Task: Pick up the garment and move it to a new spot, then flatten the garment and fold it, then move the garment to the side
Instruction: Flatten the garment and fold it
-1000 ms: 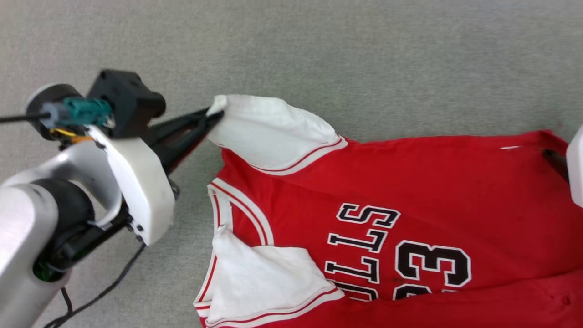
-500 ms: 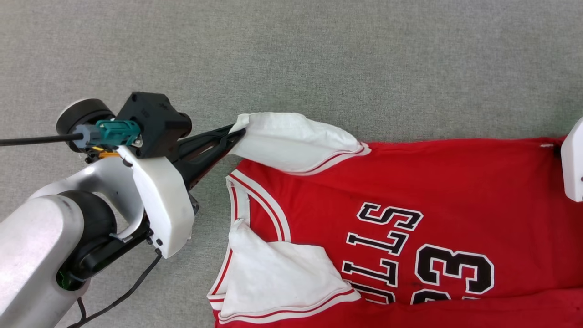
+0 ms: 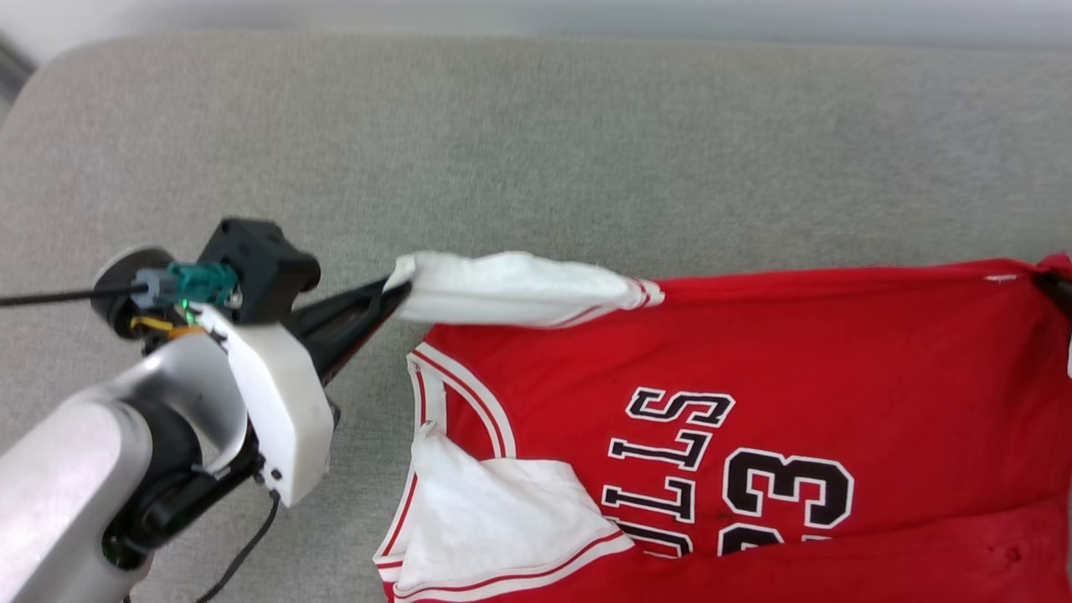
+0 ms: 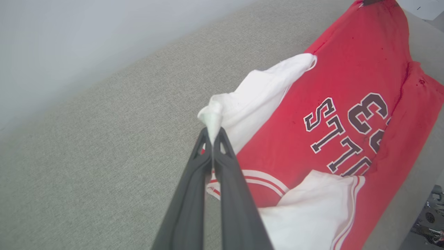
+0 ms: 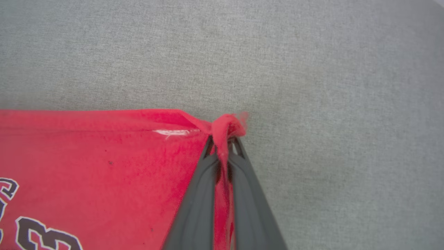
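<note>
1. Left gripper (image 4: 212, 135) is clamped on the tip of the far sleeve (image 3: 511, 289), and it holds that tip lifted off the surface (image 3: 536, 151).
2. Right gripper (image 5: 223, 146) is pinched shut on a hem corner (image 5: 227, 126). The red cloth is bunched into a knot between its fingers, just above the surface.
3. The garment (image 3: 754, 352) is a red jersey with white short sleeves and red-white striped trim at the armholes and collar (image 3: 456, 394). Black, white-outlined lettering (image 3: 670, 452) sits on the chest above the number 23 (image 3: 787, 494).
4. It lies chest up on the grey surface, toward the near edge, with bare surface beyond it.
5. The edge between the two grippers is stretched into a straight line.
6. The near sleeve (image 3: 494, 519) lies folded in over the chest.
7. A lengthwise crease runs through the red cloth along the near side.
8. Its long axis runs across the surface from side to side, with the collar toward the robot's left and the hem toward its right. The letters therefore read sideways, their tops toward the collar.
9. The head view takes in the pale left arm, its cable (image 3: 50, 295) and a rounded far corner of the surface.
10. The left wrist view adds a pale wall (image 4: 86, 34) behind the surface, and it shows the sleeve tip drawn to a point between the fingers.
11. The right wrist view shows the gripped corner up close, with a small white mark on the hem just beside it.
</note>
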`<state>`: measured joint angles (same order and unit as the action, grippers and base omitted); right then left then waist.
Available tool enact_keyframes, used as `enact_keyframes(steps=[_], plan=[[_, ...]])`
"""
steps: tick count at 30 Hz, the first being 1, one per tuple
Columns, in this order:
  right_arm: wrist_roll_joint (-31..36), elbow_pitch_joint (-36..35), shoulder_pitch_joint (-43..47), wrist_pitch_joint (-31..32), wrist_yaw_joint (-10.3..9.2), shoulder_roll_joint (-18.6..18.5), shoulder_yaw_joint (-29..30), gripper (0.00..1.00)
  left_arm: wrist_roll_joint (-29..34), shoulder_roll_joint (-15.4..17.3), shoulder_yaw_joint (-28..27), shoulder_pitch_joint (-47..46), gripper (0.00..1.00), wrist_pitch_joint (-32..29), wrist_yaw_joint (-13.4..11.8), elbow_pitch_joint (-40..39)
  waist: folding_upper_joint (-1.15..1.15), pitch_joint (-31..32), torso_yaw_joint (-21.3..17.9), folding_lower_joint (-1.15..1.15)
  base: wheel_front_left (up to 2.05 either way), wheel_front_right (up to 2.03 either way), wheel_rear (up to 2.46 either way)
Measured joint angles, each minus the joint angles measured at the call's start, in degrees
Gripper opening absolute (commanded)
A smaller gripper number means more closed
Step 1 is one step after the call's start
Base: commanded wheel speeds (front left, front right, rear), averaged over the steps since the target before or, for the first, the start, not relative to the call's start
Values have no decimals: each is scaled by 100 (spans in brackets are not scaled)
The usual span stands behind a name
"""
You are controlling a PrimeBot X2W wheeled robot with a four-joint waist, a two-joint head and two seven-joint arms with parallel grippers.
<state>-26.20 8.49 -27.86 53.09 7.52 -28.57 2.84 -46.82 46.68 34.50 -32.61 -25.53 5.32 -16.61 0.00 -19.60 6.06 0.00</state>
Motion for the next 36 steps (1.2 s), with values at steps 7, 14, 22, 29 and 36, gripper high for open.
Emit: enact_keyframes(steps=[7, 14, 22, 29, 36], plan=[[-300, -680, 914, -126, 0, 191, 453, 0, -146, 229, 24, 784, 0, 85, -323, -187, 0, 562, -169, 0, 0, 0, 0], [-461, -1185, 2087, -89, -1, 727, 961, 0, -399, 334, 90, 1741, 0, 261, -742, -469, 0, 967, -250, 0, 0, 0, 0], [-443, -1146, 3019, -236, -2, 884, 1018, 0, -559, 500, 460, 2701, 0, 198, -1034, -588, 0, 1040, -187, 0, 0, 0, 0], [-561, -799, 3257, -454, -2, 850, 975, 0, -580, 193, 734, 2802, 0, 200, -901, -164, 0, 958, -103, 0, 0, 0, 0], [-580, -563, 3248, -492, -1, 726, 860, 0, -309, -63, 957, 2587, 0, 229, -727, 483, 0, 881, -66, 0, 0, 0, 0]])
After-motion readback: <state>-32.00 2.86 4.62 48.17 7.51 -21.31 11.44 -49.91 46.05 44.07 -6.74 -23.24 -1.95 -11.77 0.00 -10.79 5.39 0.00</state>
